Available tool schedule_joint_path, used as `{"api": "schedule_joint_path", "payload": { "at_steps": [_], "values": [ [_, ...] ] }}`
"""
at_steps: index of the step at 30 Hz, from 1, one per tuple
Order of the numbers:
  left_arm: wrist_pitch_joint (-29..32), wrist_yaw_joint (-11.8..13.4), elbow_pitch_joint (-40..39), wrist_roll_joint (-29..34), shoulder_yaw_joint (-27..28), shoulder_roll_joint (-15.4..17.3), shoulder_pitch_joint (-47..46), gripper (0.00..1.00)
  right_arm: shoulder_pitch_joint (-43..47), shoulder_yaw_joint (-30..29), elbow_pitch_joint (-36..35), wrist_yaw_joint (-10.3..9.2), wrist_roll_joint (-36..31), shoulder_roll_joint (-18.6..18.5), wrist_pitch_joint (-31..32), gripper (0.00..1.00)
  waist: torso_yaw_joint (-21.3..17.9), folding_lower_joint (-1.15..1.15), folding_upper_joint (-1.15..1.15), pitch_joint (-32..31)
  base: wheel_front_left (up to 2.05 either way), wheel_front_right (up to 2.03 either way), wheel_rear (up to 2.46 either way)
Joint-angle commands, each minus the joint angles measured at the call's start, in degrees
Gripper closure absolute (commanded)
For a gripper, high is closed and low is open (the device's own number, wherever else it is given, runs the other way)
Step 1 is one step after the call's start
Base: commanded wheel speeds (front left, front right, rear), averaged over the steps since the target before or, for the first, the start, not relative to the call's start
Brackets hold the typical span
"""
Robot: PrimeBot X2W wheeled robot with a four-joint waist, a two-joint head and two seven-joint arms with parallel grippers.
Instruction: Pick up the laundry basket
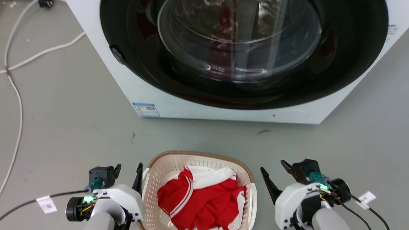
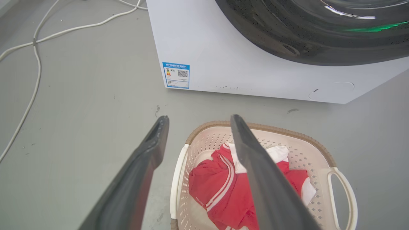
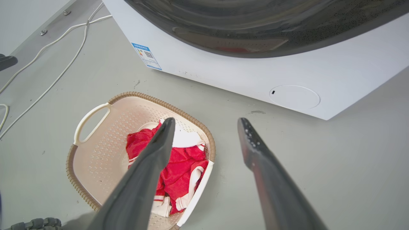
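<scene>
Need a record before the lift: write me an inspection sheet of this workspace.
Surface: grey floor, a few dark scuffs.
Job's things: laundry basket on the floor before the washing machine, holding a red-and-white garment.
Clutter: nothing seen.
Grippers: left gripper open, close by the basket's left side, contact unclear; right gripper open, apart from its right side.
Cables: white cables lying on the floor to the left.
Surroundings: the white washing machine has a dark round glass door and a blue label.
</scene>
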Motion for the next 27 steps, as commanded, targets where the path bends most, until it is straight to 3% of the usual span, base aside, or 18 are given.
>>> {"api": "schedule_joint_path", "payload": {
  "at_steps": [1,12,27],
  "values": [
    [0.6,-0.3,1.9,-0.8,-0.3,0.6,-1.7,0.00,-1.9,0.8,1.3,-0.02,0.6,0.1,0.3,0.00,-0.6,0.00,0.00,2.0,0.00,0.00,0.00],
    [7.6,-0.8,14.5,-9.4,-6.8,3.4,-11.0,0.00,-11.0,6.6,13.7,-0.02,6.3,0.1,3.7,0.00,-2.2,0.00,0.00,11.2,0.00,0.00,0.00],
    [14.1,-0.8,20.7,-21.0,-14.4,9.1,-20.7,0.00,-24.3,16.4,26.8,-0.02,15.1,0.1,6.4,0.00,-4.4,0.00,0.00,24.3,0.00,0.00,0.00]
  ]
}}
